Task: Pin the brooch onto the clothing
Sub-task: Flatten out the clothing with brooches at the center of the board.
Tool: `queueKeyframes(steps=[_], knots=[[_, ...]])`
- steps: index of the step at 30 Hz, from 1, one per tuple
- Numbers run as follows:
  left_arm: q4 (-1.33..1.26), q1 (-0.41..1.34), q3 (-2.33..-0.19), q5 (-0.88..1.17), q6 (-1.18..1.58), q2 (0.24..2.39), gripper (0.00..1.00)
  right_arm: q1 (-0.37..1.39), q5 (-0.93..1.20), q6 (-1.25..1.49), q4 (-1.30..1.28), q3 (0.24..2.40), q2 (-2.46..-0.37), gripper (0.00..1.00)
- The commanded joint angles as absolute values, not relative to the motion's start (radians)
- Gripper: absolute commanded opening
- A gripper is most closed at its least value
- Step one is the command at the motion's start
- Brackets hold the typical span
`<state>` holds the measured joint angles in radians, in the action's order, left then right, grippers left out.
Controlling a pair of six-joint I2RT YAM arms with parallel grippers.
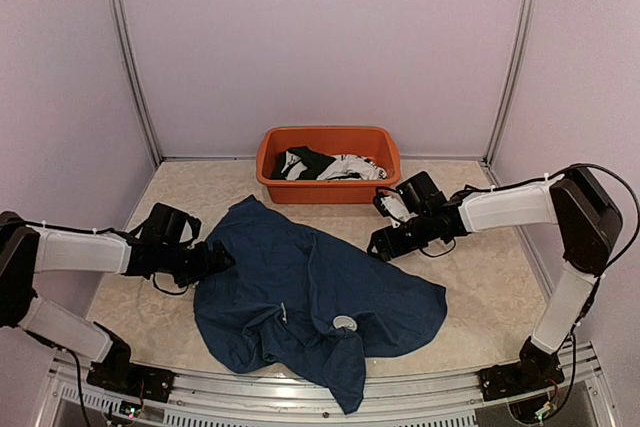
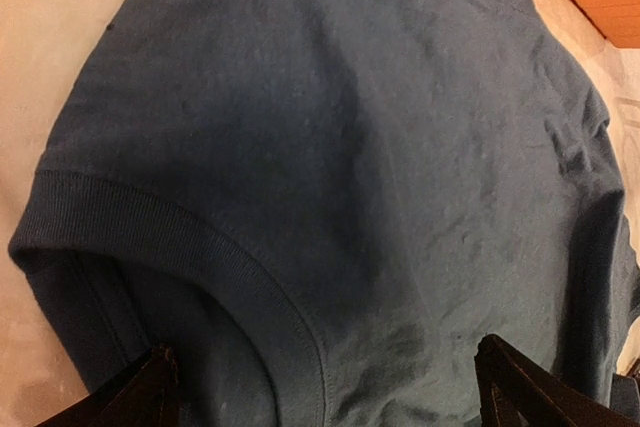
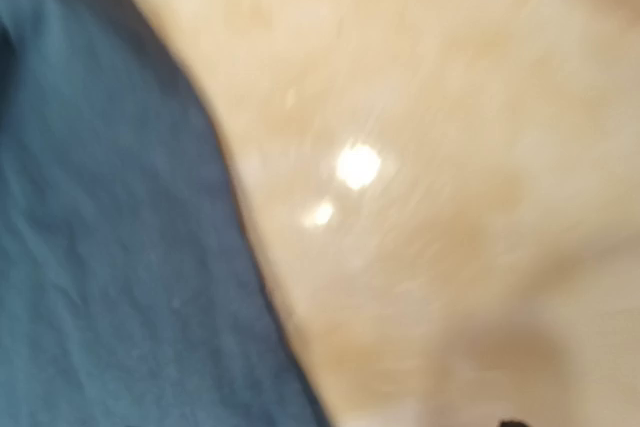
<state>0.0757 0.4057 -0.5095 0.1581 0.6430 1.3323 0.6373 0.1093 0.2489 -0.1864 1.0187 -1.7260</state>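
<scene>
A big dark navy-blue short-sleeved T-shirt of soft plain cloth (image 1: pixel 300 282) is being shown lying crumpled on the pale beige counter (image 1: pixel 490 292). It is being spread from the middle of the counter down to the near edge, and one end is reaching over that edge. A small round pale brooch (image 1: pixel 344 323) is being carried on top of the shirt, close to the near edge. It is too small for more to be told.

The left gripper (image 1: pixel 222 259) is being held low at the side of the shirt that is facing the left edge of the counter. In the left wrist view its two dark fingers (image 2: pixel 150 392) are being kept wide apart. Only the shirt, with a ribbed band curving across it, is being seen under them. Whether the cloth is being touched cannot be told.

The right gripper (image 1: pixel 377 244) is being held at the side of the shirt that is facing the far edge. The right wrist view is being blurred, with blue cloth on one side and bare counter on the other. These fingers are apart.

A rectangular orange plastic tub (image 1: pixel 320 190) is being kept at the middle of the far edge, with black and white garments (image 1: pixel 325 165) piled inside. The far tip of the shirt is lying just beside it.
</scene>
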Motion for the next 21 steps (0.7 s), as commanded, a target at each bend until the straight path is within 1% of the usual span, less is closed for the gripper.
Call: queueKeyframes(steps=[1,5,9,11,13,14,15,17,19,20,21], knots=[[0.018,0.371,-0.527,0.218,0.675,1.418,0.99,0.636,0.232,0.273,-0.138,1.047,-1.819,0.73],[0.008,0.358,-0.54,0.236,0.697,1.502,0.99,0.636,0.342,0.282,-0.08,1.028,-1.873,0.68],[0.013,0.355,-0.538,0.231,0.699,1.54,0.98,0.639,0.413,0.307,-0.003,0.974,-1.866,0.65],[0.021,0.352,-0.537,0.231,0.699,1.548,0.95,0.642,0.441,0.311,0.03,0.959,-1.867,0.64],[0.027,0.347,-0.529,0.227,0.702,1.545,0.92,0.646,0.446,0.308,0.029,0.96,-1.881,0.61],[0.03,0.341,-0.524,0.229,0.703,1.541,0.89,0.646,0.448,0.308,0.027,0.963,-1.889,0.57],[0.036,0.333,-0.519,0.232,0.702,1.532,0.85,0.647,0.448,0.308,0.024,0.969,-1.905,0.52],[0.04,0.313,-0.509,0.248,0.704,1.519,0.77,0.646,0.445,0.311,0.02,0.978,-1.927,0.37],[0.053,0.292,-0.507,0.261,0.701,1.499,0.73,0.646,0.424,0.316,0.018,0.982,-1.944,0.24],[0.063,0.286,-0.509,0.26,0.698,1.49,0.72,0.646,0.404,0.319,0.016,0.983,-1.95,0.13],[0.075,0.282,-0.509,0.253,0.692,1.478,0.7,0.647,0.359,0.32,0.01,0.987,-1.949,0.0]])
